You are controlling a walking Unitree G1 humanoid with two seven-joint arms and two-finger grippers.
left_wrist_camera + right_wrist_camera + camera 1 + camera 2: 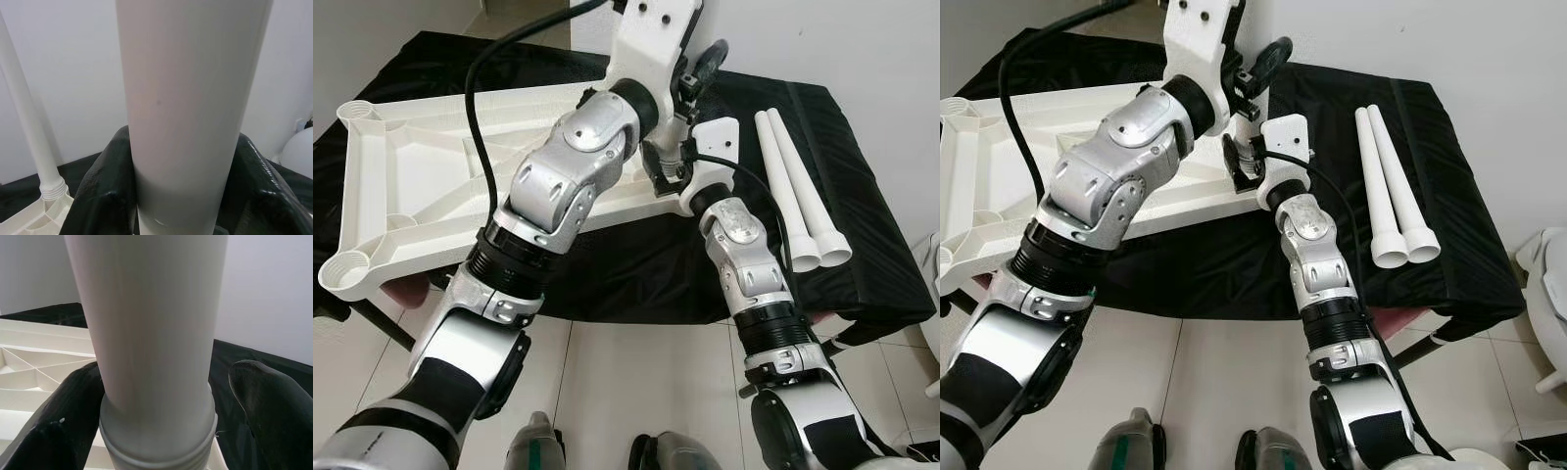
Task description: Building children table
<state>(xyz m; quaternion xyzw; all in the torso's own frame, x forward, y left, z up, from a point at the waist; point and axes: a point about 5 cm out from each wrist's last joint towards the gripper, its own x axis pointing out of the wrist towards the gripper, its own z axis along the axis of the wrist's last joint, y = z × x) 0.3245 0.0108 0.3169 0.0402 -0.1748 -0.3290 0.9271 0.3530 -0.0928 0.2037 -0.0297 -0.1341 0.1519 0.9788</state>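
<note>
Both of my grippers are on one white table leg [190, 112] that stands upright, its long axis running straight up from the near right corner of the upturned white tabletop [421, 157]. My left gripper [183, 196] has its two black fingers [105, 186] pressed against the leg on either side, so it is clamped on it. My right gripper [156, 416] sits lower, at the ribbed collar where the leg meets its socket; one finger [58, 426] touches the leg while the other stands a little apart from it, so I cannot tell whether that grip is closed.

Underneath, the tabletop lies with its ribbed underside up on a surface draped in black cloth [1430, 196], its long side running across from my left to my right. Two more white legs [1391, 186] lie side by side on the cloth to my right, flared ends toward me, well apart from the tabletop. White walls stand behind, and pale floor tiles lie below.

From my left wrist I see another leg [29, 132] already standing upright in a far corner socket. From my head the open round sockets [347, 264] at the tabletop's left corners show.
</note>
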